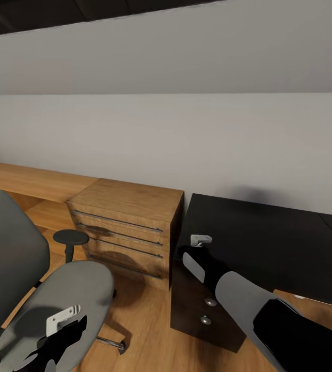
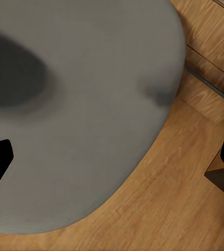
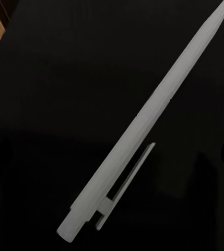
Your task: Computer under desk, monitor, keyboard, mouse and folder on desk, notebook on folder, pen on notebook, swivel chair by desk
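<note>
Pen [image 3: 143, 125] lies flat on the desk [image 3: 49, 104] directly beneath the right gripper [image 1: 201, 241] — jaw state indeterminate; descend straight, close across the barrel.

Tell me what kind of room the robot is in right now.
Likely a home office corner or study area: a grey swivel chair, a black desk with a drawer unit, a light wooden drawer chest, and a pen over the desktop.

Head camera overlooks desk [image 1: 269, 232]; right wrist camera views it close-up.
</note>
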You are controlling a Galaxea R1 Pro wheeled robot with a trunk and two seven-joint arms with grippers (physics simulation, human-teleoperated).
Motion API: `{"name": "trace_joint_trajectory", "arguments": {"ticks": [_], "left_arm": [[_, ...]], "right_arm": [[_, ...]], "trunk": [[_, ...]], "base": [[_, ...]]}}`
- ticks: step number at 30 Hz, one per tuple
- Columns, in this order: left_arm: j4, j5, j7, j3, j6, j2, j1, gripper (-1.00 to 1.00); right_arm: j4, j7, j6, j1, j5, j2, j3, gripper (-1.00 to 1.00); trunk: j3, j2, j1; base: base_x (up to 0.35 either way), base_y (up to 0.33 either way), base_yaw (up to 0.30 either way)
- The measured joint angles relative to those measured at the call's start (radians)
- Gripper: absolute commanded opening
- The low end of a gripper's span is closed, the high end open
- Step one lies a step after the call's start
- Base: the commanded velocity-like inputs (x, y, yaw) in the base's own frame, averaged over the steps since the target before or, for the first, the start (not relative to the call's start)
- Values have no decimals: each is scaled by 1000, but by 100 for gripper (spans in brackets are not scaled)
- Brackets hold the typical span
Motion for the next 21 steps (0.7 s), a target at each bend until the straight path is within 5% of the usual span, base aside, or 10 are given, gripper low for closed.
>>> {"name": "trace_joint_trajectory", "arguments": {"ticks": [10,21], "left_arm": [[0,0,0,-1,0,0,0,100],[0,1,0,-2,1,0,0,100]], "right_arm": [[0,-6,2,0,0,0,-1,100],[-34,-17,-2,-1,8,0,0,100]], "trunk": [[0,0,0],[-25,-56,31]], "base": [[0,0,0],[0,0,0]]}}
